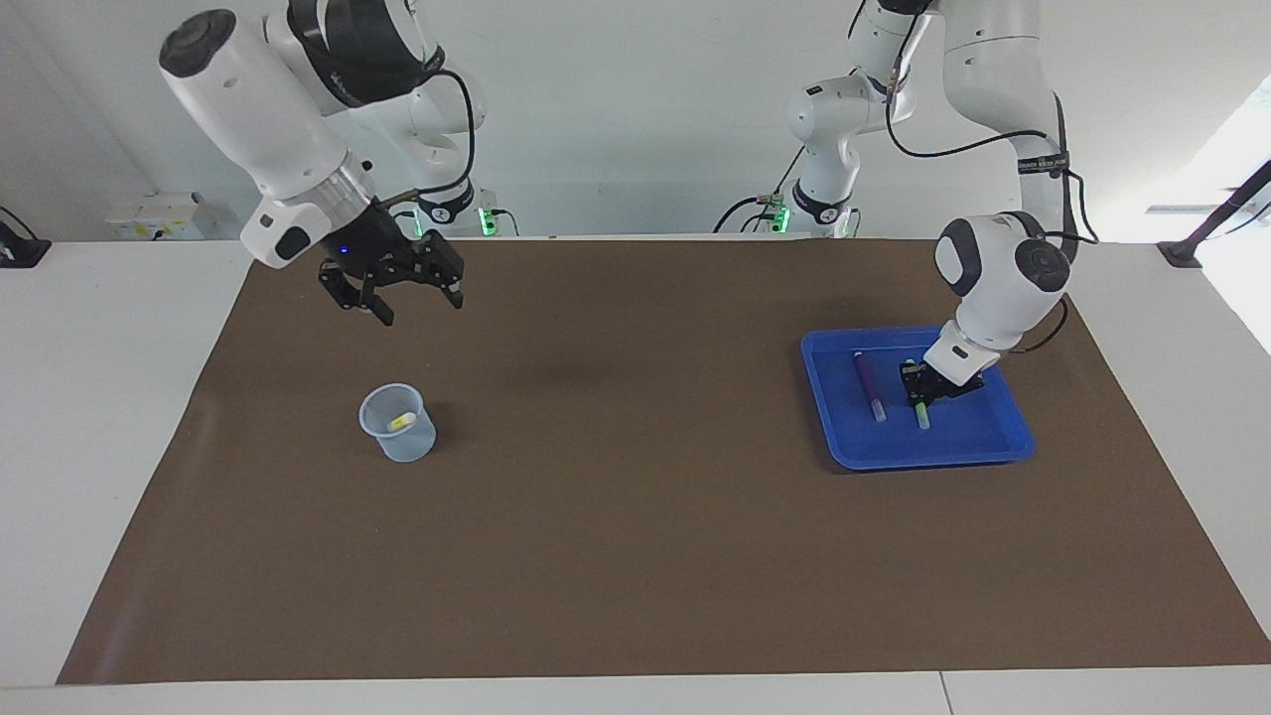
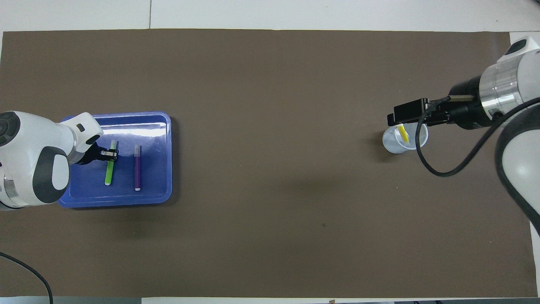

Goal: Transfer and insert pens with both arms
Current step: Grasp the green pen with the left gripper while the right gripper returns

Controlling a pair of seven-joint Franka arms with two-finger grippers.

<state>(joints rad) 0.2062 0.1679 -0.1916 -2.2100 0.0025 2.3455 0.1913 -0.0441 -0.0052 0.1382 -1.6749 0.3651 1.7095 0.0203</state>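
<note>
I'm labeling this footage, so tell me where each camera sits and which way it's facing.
Facing view: high across the table, looking at the robots; both arms show, right gripper raised, left gripper on the green pen.
Overhead view: above the robots' end, looking steeply down; wrists and grippers show.
Shared: blue tray, purple pen, cup holding the yellow pen.

A brown mat (image 1: 635,516) is covering most of a white table (image 1: 89,417), leaving pale margins showing at its edges. A plain white wall (image 1: 635,109) is rising at the robots' end, and bright daylight (image 1: 1236,149) is spilling in at the left arm's end.
</note>
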